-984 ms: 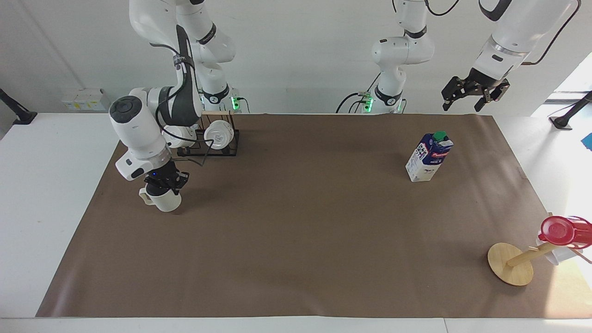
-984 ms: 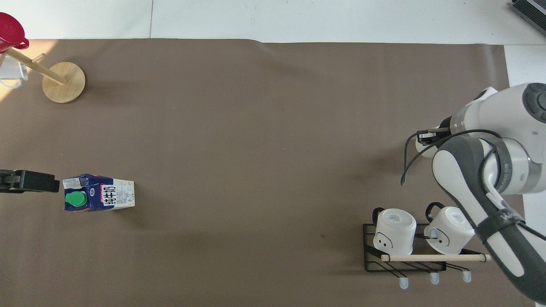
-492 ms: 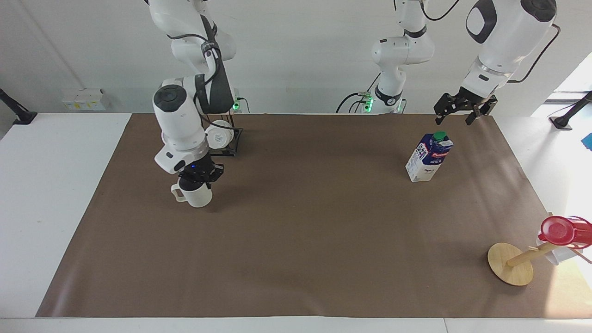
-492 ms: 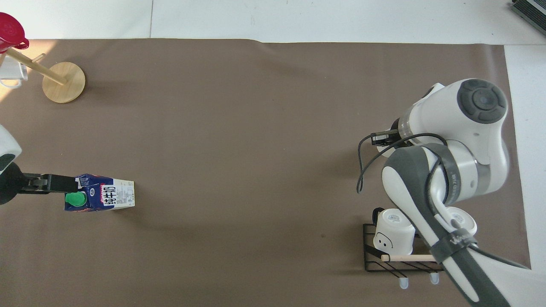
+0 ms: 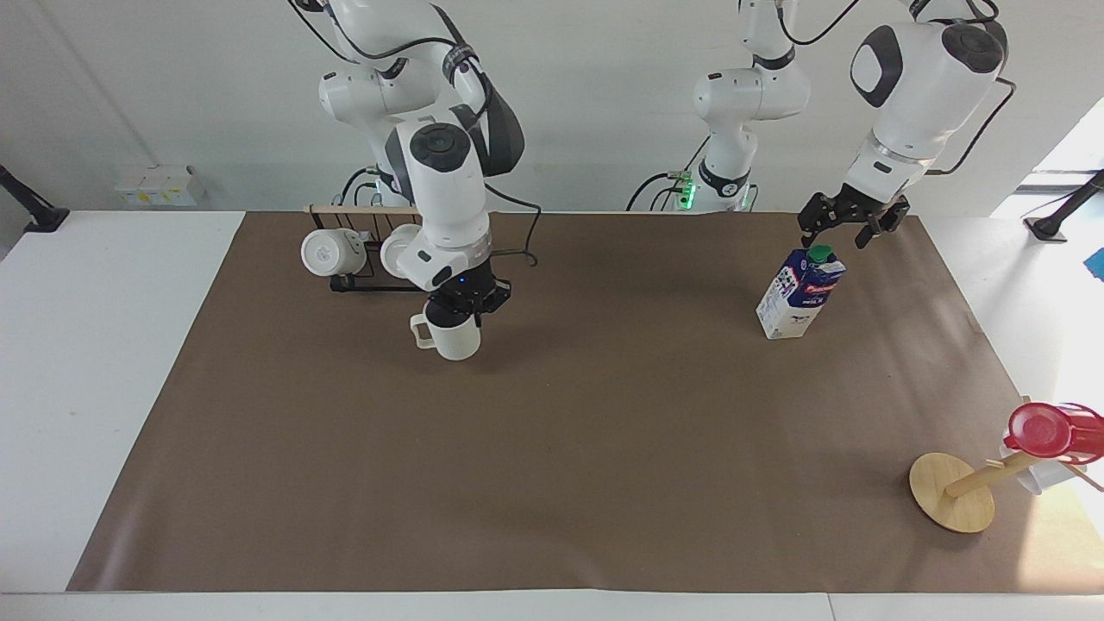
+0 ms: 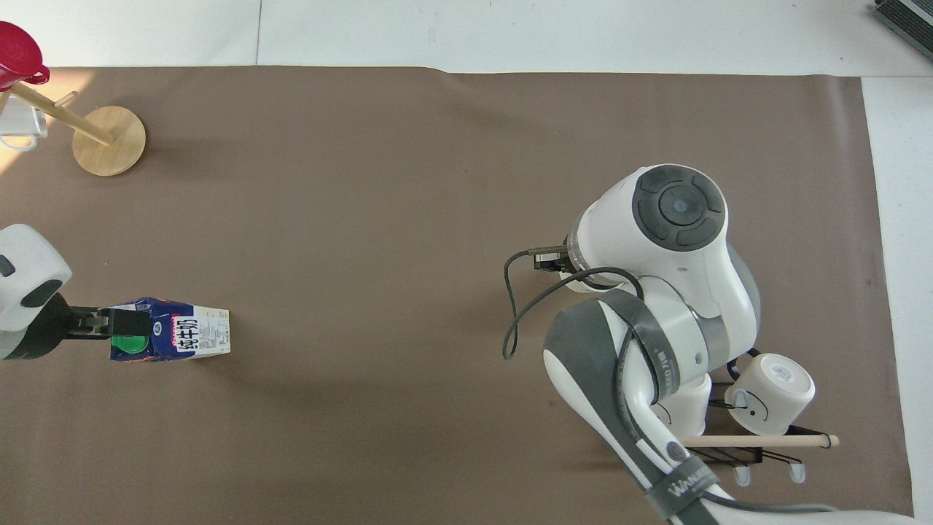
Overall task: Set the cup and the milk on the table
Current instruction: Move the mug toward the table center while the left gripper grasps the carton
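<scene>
A: Take the black wire mug rack (image 5: pixel 379 274) with its two glossy white mugs (image 5: pixel 325 252) as the landmark. Where is the ribbed off-white matte mug (image 5: pixel 451 336)?

B: Just beside the rack, a little farther from the robots than it and toward the left arm's end. The right tool (image 5: pixel 467 312) is clamped on its rim from above, fingers together on the wall, handle pointing back toward the rack. I cannot tell whether the mug's base touches the brown paper sheet (image 5: pixel 552 448) on the white counter (image 5: pixel 95 362)

A: And the tall blue-and-white milk carton (image 5: pixel 799 293) with the green screw cap?

B: Upright on the sheet, well apart from the rack, toward the left arm's end of the counter. The left tool (image 5: pixel 841 233) hangs right over its cap with its fingers spread apart, touching nothing that I can make out

A: Anything else?

B: A round wooden stand (image 5: pixel 952 492) with a slanted peg carrying a red cup (image 5: pixel 1042 431), farther from the robots than the rack, at the corner of the sheet by the left arm's end
</scene>
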Motion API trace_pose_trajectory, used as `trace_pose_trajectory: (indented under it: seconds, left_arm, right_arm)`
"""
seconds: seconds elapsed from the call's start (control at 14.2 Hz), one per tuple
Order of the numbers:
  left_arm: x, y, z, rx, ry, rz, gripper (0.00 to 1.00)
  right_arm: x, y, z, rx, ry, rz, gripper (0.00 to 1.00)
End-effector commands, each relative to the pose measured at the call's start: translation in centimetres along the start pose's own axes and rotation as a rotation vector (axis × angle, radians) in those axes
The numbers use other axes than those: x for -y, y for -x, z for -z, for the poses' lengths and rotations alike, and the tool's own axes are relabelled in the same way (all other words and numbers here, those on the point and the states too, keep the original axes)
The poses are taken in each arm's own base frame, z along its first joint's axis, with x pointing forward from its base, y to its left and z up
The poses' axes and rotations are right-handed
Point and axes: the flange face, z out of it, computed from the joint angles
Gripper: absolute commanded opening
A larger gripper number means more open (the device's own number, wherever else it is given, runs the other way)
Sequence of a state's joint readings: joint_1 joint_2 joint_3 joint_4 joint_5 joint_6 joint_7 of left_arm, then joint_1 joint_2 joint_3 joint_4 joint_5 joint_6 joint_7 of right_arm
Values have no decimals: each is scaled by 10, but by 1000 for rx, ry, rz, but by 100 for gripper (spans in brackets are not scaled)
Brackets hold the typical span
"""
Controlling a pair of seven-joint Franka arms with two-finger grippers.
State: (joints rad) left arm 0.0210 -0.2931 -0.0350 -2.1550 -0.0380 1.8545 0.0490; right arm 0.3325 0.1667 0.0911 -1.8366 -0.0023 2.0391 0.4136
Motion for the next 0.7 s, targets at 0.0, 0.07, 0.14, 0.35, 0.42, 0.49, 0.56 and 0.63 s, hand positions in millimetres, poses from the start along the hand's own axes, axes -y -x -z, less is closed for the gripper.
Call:
trace_pose_trajectory:
  seconds: [0.0,0.07,0.14,0.35,0.42,0.49,0.56,0.63]
  left_arm:
    - [0,20,-17,-32,-22,-7,100]
    - [-1,21,-24,-37,-23,-8,100]
    - [0,21,-27,-38,-23,-8,100]
    - [0,22,-40,-48,-23,-9,100]
    - [0,23,-47,-51,-25,-10,100]
    - [-1,24,-52,-52,-24,-10,100]
    - [-1,24,-54,-55,-25,-10,100]
    - [0,24,-55,-55,-25,-8,100]
  right_arm:
    - [13,-1,10,18,-51,-34,0]
    - [22,-1,15,14,-63,-26,0]
    - [42,3,14,14,-70,-8,0]
    - [79,10,1,21,-70,-44,0]
    - [85,12,0,18,-73,-41,0]
    - [91,15,-2,20,-73,-32,0]
    - [95,17,-4,22,-72,-25,0]
    - [99,20,-7,26,-70,-20,0]
